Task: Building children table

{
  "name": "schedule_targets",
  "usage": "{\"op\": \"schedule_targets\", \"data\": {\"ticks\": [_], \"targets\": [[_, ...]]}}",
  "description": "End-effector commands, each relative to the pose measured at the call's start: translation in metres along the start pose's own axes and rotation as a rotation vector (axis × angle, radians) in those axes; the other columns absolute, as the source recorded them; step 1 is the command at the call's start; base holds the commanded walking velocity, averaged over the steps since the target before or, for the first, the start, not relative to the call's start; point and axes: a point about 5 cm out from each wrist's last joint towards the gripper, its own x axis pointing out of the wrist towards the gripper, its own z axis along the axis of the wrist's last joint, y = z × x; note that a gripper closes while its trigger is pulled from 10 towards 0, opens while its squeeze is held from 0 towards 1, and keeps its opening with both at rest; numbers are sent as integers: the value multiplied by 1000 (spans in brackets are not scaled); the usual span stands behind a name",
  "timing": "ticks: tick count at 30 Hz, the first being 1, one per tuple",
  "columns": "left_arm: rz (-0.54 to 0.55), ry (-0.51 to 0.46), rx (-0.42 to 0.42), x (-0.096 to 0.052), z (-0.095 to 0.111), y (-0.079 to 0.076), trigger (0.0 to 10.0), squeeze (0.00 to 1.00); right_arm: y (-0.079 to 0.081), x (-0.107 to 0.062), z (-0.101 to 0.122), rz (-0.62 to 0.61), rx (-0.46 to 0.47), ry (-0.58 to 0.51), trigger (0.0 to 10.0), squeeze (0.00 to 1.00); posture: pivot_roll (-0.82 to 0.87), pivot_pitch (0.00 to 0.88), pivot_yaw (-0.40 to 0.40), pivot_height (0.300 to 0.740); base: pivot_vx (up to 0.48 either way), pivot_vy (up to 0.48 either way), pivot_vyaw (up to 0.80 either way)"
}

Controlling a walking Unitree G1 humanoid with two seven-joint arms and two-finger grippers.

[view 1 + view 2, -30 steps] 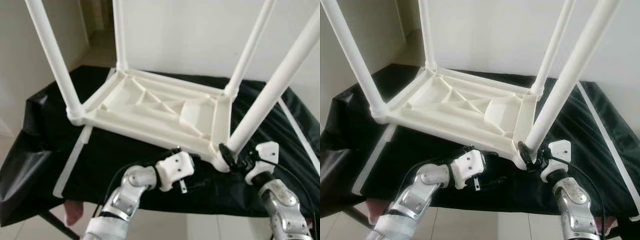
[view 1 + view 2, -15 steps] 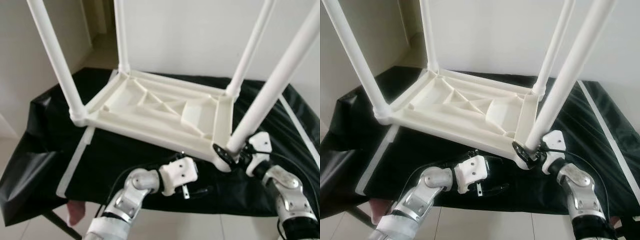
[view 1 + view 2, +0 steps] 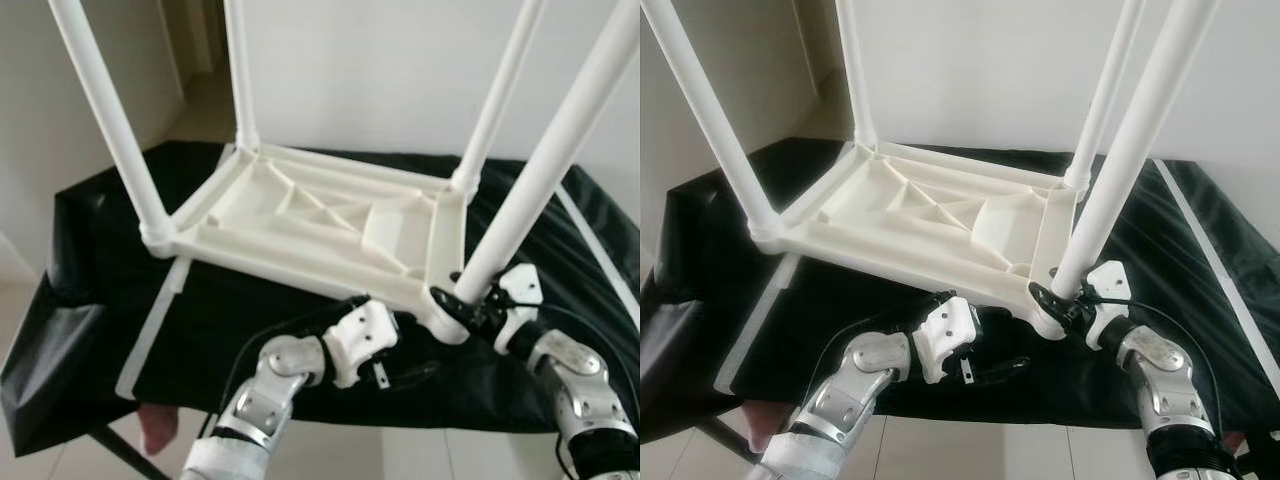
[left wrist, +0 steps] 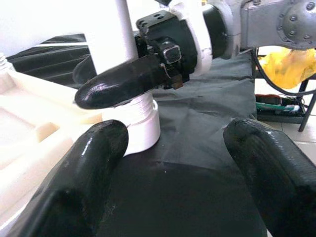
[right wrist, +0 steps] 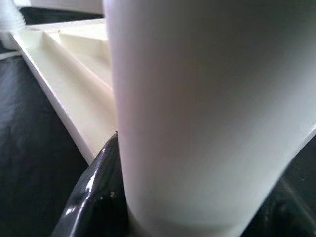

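The white children's table (image 3: 320,215) lies upside down on a black-covered work table (image 3: 100,250), its four legs pointing up. My right gripper (image 3: 463,303) is shut on the near right leg (image 3: 540,180) just above its threaded socket. The right wrist view has that leg (image 5: 207,108) close up, with a black finger (image 5: 94,197) pressed against it. My left gripper (image 4: 182,163) is open, low over the cloth in front of the same corner. One of its fingers (image 4: 94,173) sits beside the socket, with nothing between the two.
A loose white strip (image 3: 150,325) lies on the cloth at the left and another (image 3: 600,250) at the right. The work table's front edge runs just under my wrists, with tiled floor below. A white wall stands behind. Yellow clutter (image 4: 291,64) sits off to the side.
My right wrist has shifted slightly and its gripper is still shut on the near right leg. My left gripper has crept a little closer to that corner. The camera moved slightly.
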Motion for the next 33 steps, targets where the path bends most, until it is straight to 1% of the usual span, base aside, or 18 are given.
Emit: {"op": "schedule_targets", "data": {"ticks": [1, 3, 4, 8, 9, 14, 15, 16, 17, 18, 19, 21, 22, 25, 27, 28, 31, 33], "targets": [[26, 5, -3, 1, -1, 2, 10000, 0, 7, -4, -11, -7, 26, 46, 10000, 0, -19, 0, -23, 740, 0, 0, 0], [28, 8, -10, 1, -1, 2, 10000, 0, 9, -5, -11, -23, 46, 34, 10000, 0, -21, 0, -25, 740, 0, 0, 0], [40, 12, -10, 0, -1, 3, 10000, 0, 13, -5, -11, -87, 62, 23, 10000, 0, -22, 0, -29, 740, 0, 0, 0], [46, 14, -9, 0, -1, 3, 10000, 0, 16, -5, -11, -136, 50, 22, 10000, 0, -24, 0, -34, 740, 0, 0, 0], [47, 13, -13, 0, -1, 3, 10000, 0, 17, -4, -14, -190, 38, 59, 10000, 0, -25, 0, -37, 740, 0, 0, 0], [49, 12, -18, 1, -1, 3, 10000, 0, 20, -5, -18, -280, 34, 95, 10000, 0, -29, 0, -42, 740, 0, 0, 0], [53, 12, -19, 2, -2, 4, 10000, 0, 21, -5, -18, -381, 58, 102, 10000, 0, -34, 0, -49, 740, 0, 0, 0], [53, 12, -19, 2, -2, 4, 10000, 0, 21, -5, -18, -381, 58, 102, 10000, 0, -34, 0, -49, 740, 0, 0, 0], [57, 11, -20, 3, -2, 5, 10000, 0, 24, -5, -17, -476, 103, 92, 10000, 0, -34, 0, -52, 740, 0, 0, 0], [57, 11, -20, 3, -2, 5, 10000, 0, 24, -5, -17, -476, 103, 92, 10000, 0, -34, 0, -52, 740, 0, 0, 0], [62, 8, -20, 4, -1, 6, 10000, 0, 28, -4, -17, -571, 140, 84, 10000, 0, -33, 0, -54, 740, 0, 0, 0], [62, 8, -20, 4, -1, 6, 10000, 0, 28, -4, -17, -571, 140, 84, 10000, 0, -33, 0, -54, 740, 0, 0, 0], [66, 9, -16, 5, -1, 7, 10000, 0, 34, -3, -17, -648, 154, 79, 10000, 0, -29, 0, -58, 740, 0, 0, 0], [69, 15, -8, 4, 0, 7, 10000, 0, 41, -2, -18, -709, 187, 80, 10000, 0, -27, 0, -60, 740, 0, 0, 0], [69, 27, -1, 2, -2, 6, 10000, 0, 52, -1, -24, -823, 216, 113, 10000, 0, -23, 0, -58, 740, 0, 0, 0], [69, 27, -1, 2, -2, 6, 10000, 0, 52, -1, -24, -823, 216, 113, 10000, 0, -23, 0, -58, 740, 0, 0, 0], [65, 35, -6, -1, -4, 5, 10000, 0, 61, 1, -29, -910, 257, 139, 10000, 0, -16, 0, -56, 740, 0, 0, 0], [65, 35, -6, -1, -4, 5, 10000, 0, 61, 1, -29, -910, 257, 139, 10000, 0, -16, 0, -56, 740, 0, 0, 0]]}}
